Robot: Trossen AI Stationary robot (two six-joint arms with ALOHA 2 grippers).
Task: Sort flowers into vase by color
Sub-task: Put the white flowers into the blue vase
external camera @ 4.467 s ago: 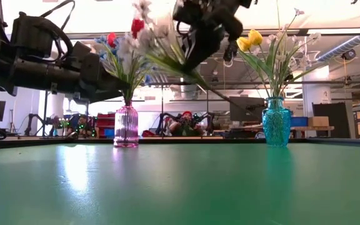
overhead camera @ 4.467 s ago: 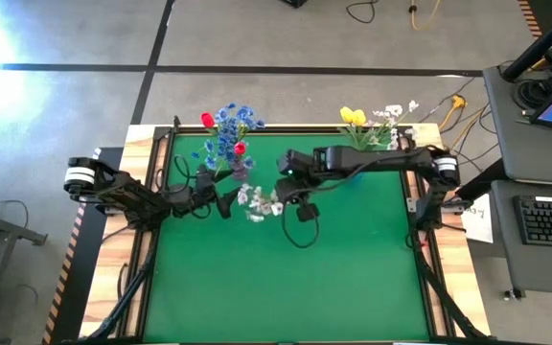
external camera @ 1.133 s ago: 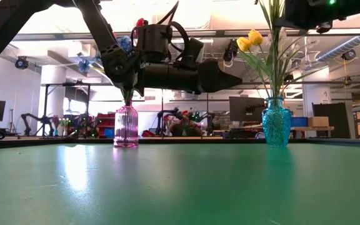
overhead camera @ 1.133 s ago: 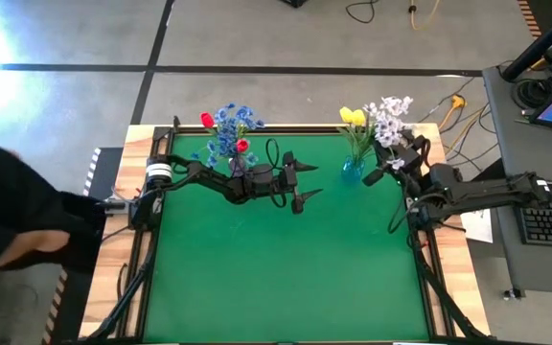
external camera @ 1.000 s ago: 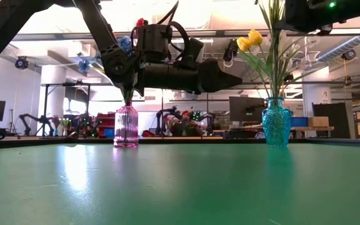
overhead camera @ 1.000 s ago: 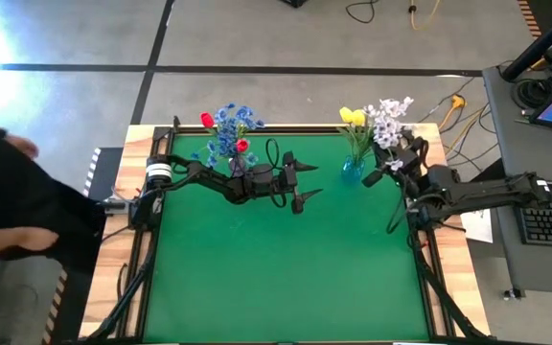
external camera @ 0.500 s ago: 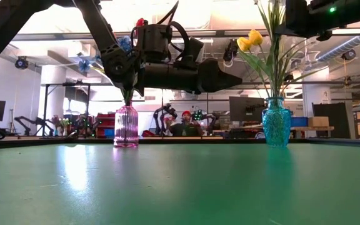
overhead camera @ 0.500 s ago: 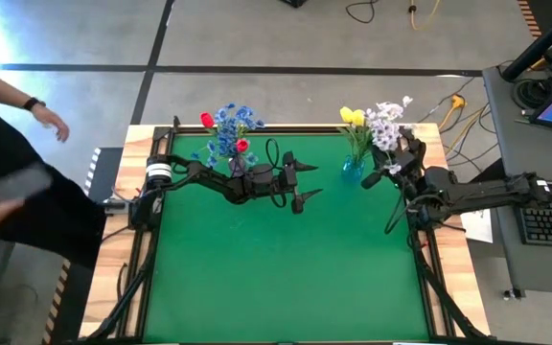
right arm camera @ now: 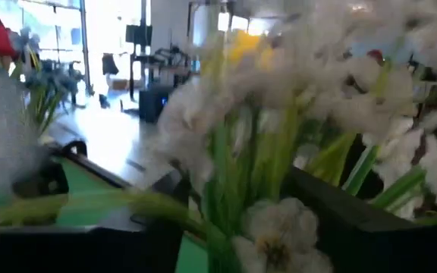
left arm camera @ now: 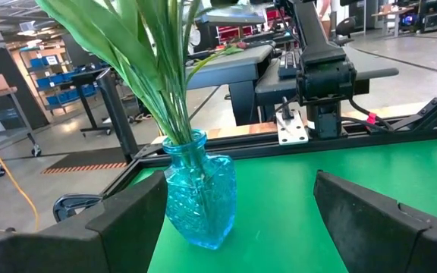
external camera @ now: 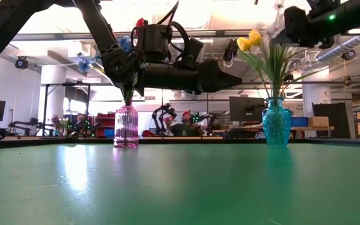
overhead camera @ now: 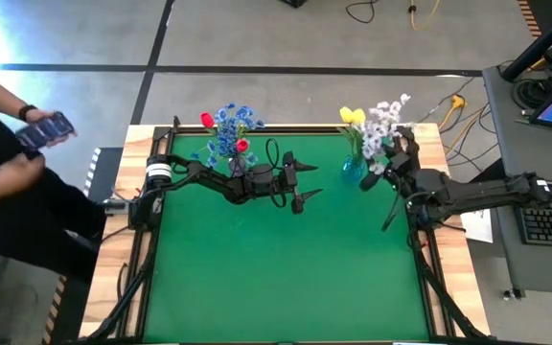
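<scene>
A pink vase (overhead camera: 239,169) (external camera: 126,125) at the far left holds blue flowers (overhead camera: 228,129) and red tulips (overhead camera: 207,120). A blue glass vase (overhead camera: 353,171) (external camera: 276,122) (left arm camera: 199,199) at the far right holds yellow tulips (overhead camera: 353,116) (external camera: 250,40). A spray of white blossoms (overhead camera: 381,125) (right arm camera: 279,114) stands over this vase with its stems slanting down toward the mouth. My right gripper (overhead camera: 389,158) (right arm camera: 234,227) is at the spray, fingers apart on either side of its stems. My left gripper (overhead camera: 300,182) (left arm camera: 241,197) hovers open and level above mid-table, pointing at the blue vase. My right gripper has the white spray's green stems (right arm camera: 226,189) between its spread fingers, just below the blossoms and above the blue vase. It comes in roughly level from the table's right side. I cannot tell whether either finger touches the stems.
A person (overhead camera: 8,192) stands off the table's left edge holding a phone. A desk with a keyboard (overhead camera: 549,218) lies past the right edge. The green mat (overhead camera: 286,278) stretches from the vases toward the near edge. Cables hang from the left arm (overhead camera: 274,153).
My right gripper has shifted slightly toward the blue vase and opened. The white spray has tipped left, closer over the vase and the yellow tulips. The person at the left has raised a phone. My left arm has moved across the table.
</scene>
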